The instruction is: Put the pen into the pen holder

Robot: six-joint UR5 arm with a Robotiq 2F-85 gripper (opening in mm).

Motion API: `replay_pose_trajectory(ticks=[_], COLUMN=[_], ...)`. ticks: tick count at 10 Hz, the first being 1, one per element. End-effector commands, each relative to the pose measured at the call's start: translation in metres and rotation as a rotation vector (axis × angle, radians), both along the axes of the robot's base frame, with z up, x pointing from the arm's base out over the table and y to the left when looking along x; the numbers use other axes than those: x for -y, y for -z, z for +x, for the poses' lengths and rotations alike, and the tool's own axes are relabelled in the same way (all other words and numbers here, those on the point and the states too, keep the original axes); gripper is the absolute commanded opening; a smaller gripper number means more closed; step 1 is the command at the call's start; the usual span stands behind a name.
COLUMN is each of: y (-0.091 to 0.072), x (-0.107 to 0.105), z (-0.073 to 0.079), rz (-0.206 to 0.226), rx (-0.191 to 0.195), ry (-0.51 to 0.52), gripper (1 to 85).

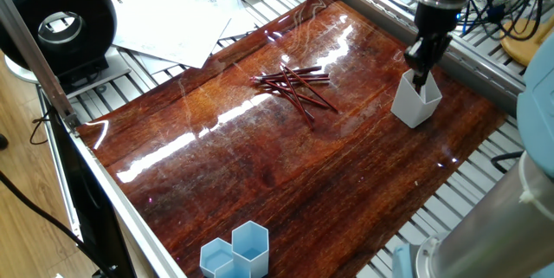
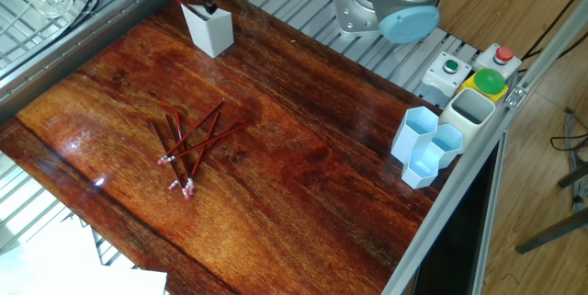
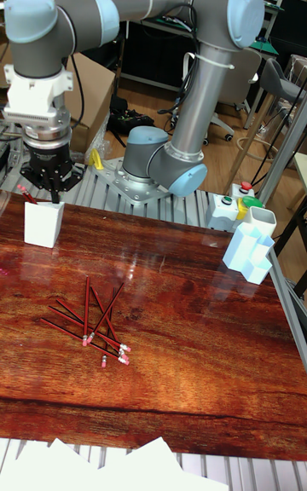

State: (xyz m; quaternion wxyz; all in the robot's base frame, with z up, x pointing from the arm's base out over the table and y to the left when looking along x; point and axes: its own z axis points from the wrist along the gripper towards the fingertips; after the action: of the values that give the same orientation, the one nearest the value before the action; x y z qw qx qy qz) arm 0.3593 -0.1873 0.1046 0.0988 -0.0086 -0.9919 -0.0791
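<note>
One pen leaning in white pen holder by empty gripper, bench's far corner; pen already in; nothing held to release.

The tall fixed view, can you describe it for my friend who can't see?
A big grey robot arm holds its hand just above a white pen holder on a shiny wooden table. A red pen pokes out there, and more red pens lie in a heap.

A red pen is seen tilted in the pen holder — white, angular, upright near the table's edge.
</note>
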Motion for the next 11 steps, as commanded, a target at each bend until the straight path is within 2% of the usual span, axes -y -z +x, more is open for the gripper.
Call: replay_pose_trajectory(ticks=[1, 2, 5, 8, 11], y=[0.019, 0.023, 0.032, 0.019, 0.010], x=[-0.003, -0.005, 0.010, 0.018, 0.029], z=[-0.004, 0.000, 0.018, 0.038, 0.055], rz=[0.022, 0.040, -0.004, -0.073, -0.113], rx=[0.016, 0.039, 0.102, 0.145, 0.193], ry=[-0.004, -0.012, -0.065, -0.074, -0.076], gripper=[1.0, 1.0, 1.0, 1.0, 1.0])
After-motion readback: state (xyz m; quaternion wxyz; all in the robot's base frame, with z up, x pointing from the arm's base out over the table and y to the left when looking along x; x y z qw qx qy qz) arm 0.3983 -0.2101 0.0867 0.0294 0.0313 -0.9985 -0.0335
